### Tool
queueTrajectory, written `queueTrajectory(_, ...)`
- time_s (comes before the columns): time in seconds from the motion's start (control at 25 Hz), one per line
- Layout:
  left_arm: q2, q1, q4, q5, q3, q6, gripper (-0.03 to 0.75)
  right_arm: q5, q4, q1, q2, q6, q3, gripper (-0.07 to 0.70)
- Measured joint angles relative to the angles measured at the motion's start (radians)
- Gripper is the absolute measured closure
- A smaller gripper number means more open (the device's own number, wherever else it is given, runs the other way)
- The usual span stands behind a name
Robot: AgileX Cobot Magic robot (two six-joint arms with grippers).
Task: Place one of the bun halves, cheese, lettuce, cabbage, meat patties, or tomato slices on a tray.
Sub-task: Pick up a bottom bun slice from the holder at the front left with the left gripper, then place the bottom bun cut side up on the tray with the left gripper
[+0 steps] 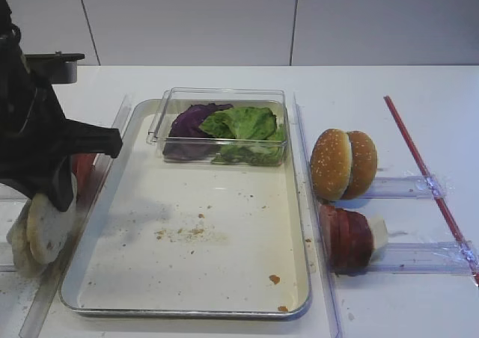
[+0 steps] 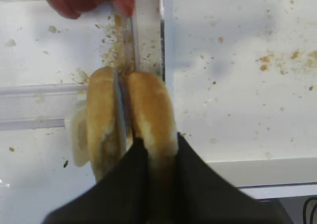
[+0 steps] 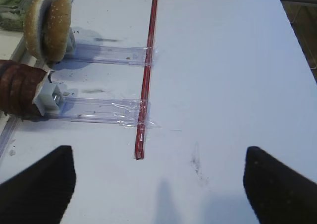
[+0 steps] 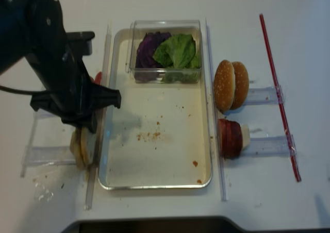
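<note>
Pale bun halves (image 2: pixel 148 115): left end effector (image 2: pixel 156 157) clenched on one; right end effector (image 3: pixel 158 184) spread wide.

Pale floury bun halves (image 1: pixel 46 229) stand on edge left of the silver rectangular tray (image 1: pixel 191 308); green crinkled lettuce (image 1: pixel 245 123) and purple cabbage (image 1: pixel 193 118) at its far end.
</note>
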Motion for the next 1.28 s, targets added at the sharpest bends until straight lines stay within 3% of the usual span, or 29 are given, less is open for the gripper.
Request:
queueTrajectory(0.48, -0.075, 0.000, -0.089, 0.000, 0.000, 0.012, 0.654, 0.000, 0.000, 0.000, 0.000, 0.000, 0.000, -0.062)
queueTrajectory(0.6, -0.080, 0.000, -0.197, 0.002, 0.000, 0.081, 0.654, 0.000, 0.000, 0.000, 0.000, 0.000, 0.000, -0.062)
queueTrajectory(0.8, -0.080, 0.000, -0.263, 0.002, 0.000, 0.155, 0.656, 0.000, 0.000, 0.000, 0.000, 0.000, 0.000, -0.062)
queueTrajectory(1.12, -0.080, 0.000, -0.392, 0.002, 0.000, 0.369, 0.656, 0.000, 0.000, 0.000, 0.000, -0.002, 0.000, -0.062)
queueTrajectory(1.28, -0.080, 0.000, -0.447, -0.041, 0.000, 0.463, 0.656, 0.000, 0.000, 0.000, 0.000, -0.002, 0.000, -0.062)
